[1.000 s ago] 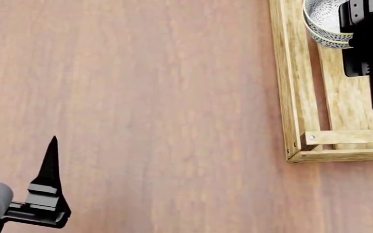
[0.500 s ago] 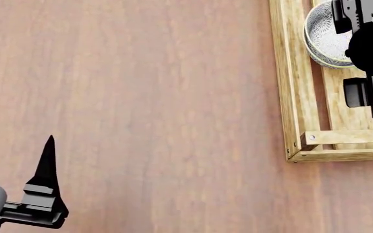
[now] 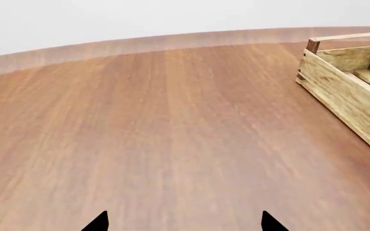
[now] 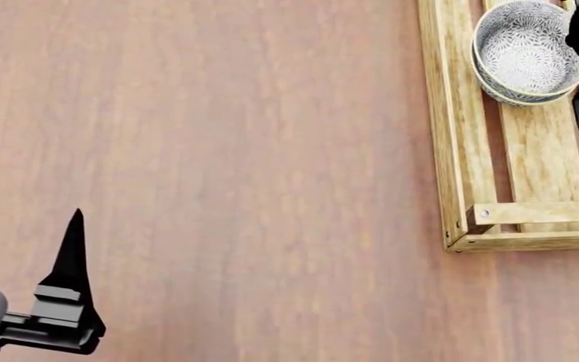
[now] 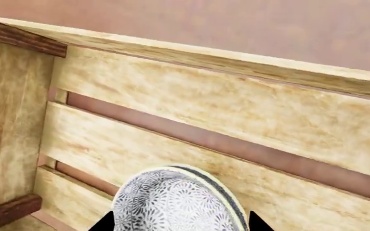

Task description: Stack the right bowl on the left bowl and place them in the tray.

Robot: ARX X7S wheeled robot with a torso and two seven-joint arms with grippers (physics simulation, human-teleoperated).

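Two nested white ceramic bowls with a fine grey floral print (image 4: 528,51) sit inside the rectangular light-wood tray (image 4: 457,136) at the right edge of my head view. The upper bowl rests inside the lower one, whose rim shows as a thin crescent along the near side with a dark band just under the lip. The pair sits on the tray's slatted bottom near its long left side wall, well away from the near raised end rail. The slats are pale, streaky wood with gaps between them through which the reddish-brown wooden tabletop (image 4: 219,166) shows; the end rails have darker brown posts at the corners.

My right wrist camera looks straight down on the patterned bowl stack (image 5: 175,202), which lies between my right gripper (image 5: 179,222)'s two black fingertips; only the very tips are in that picture, spread wide on either side of the bowls and touching nothing that I can see. In the head view that arm is just a black shape at the frame's right edge, beside the bowls.

My left gripper (image 3: 183,221) hangs over bare tabletop, far from the tray. Its two dark fingertips stand well apart in the left wrist view and nothing is between them. That camera also catches one corner of the tray's side wall and an end rail.
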